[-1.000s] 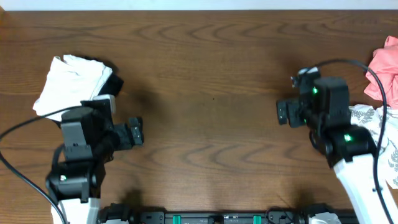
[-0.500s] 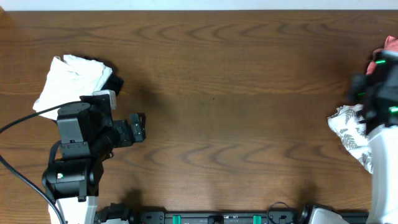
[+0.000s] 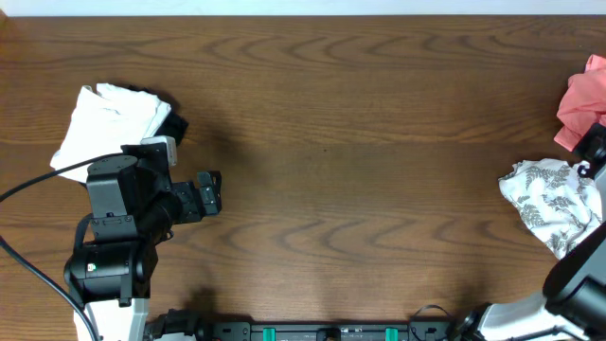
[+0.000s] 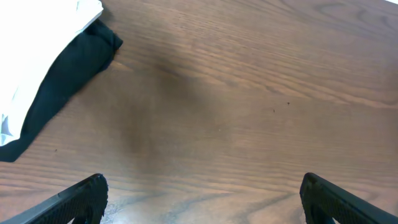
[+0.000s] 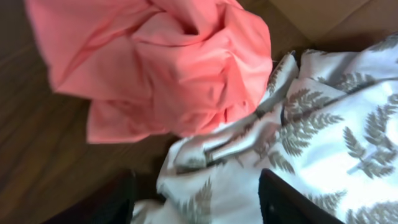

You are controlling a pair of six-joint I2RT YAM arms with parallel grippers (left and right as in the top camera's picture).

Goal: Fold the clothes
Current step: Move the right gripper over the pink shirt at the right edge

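**Pink garment bunched at the right edge, just ahead of the right fingers**

At the left edge of the worktop (image 3: 331, 142) a white folded garment (image 3: 106, 123) is seen, with a dark item (image 4: 68, 74) under its right side. Just beside it, the left gripper (image 4: 202, 190) is held released, its fingers spread wide over bare wood with nothing between them. The whole middle of the worktop, from far edge to near edge, is left open as room for spreading and folding.

At the right edge a leaf-print cloth (image 5: 323, 124) is heaped. The salmon-pink garment (image 5: 155, 62) is touching it on the far side, towards the far right corner, and is partly cut off in the overhead view. It is crumpled into a mound, so no clear long axis can be made out.

The right gripper (image 5: 202, 193) is by far the nearer. From its fingers the pink garment lies ahead and slightly to one side, while the leaf-print cloth lies directly between them. The fingers are seen apart, and no cloth is pinched yet. The wrong fabric could be caught, so a reach further forward is judged necessary.
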